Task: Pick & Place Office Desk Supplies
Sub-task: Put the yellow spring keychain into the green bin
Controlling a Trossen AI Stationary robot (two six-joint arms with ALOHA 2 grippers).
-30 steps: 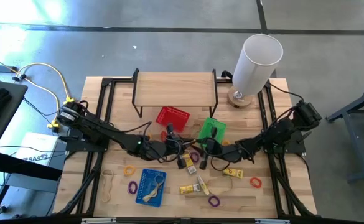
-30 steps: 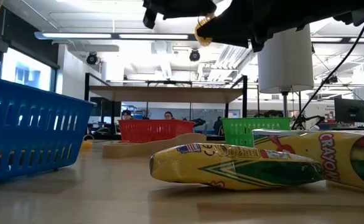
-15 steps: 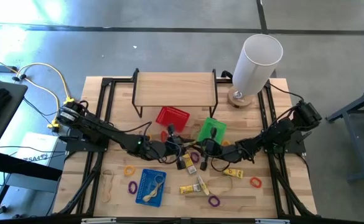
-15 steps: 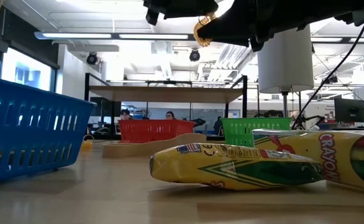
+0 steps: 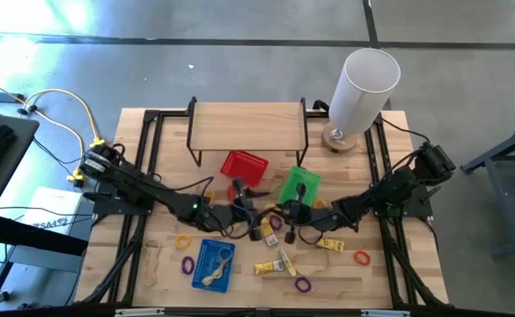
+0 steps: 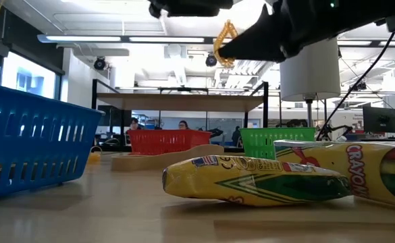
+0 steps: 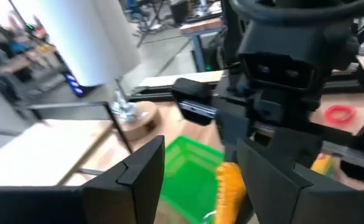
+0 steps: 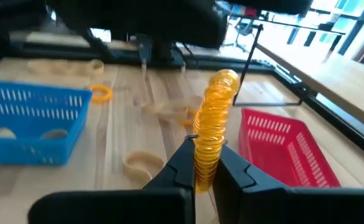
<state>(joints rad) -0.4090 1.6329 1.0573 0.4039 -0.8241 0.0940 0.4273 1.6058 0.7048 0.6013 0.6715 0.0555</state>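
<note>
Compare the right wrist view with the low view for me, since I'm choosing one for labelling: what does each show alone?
Right wrist only: the right gripper shut on the orange coiled loop, with tan bands on the table.
Low only: two yellow crayon boxes in front, the green basket, and the white cylinder.
Both: the loop, blue basket and red basket.

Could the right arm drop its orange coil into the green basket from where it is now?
Probably yes. The right gripper, jaws shut on the orange coil, hangs just beside the green basket. The left gripper has opened and sits on the far side, so nothing looks in the way.
</note>
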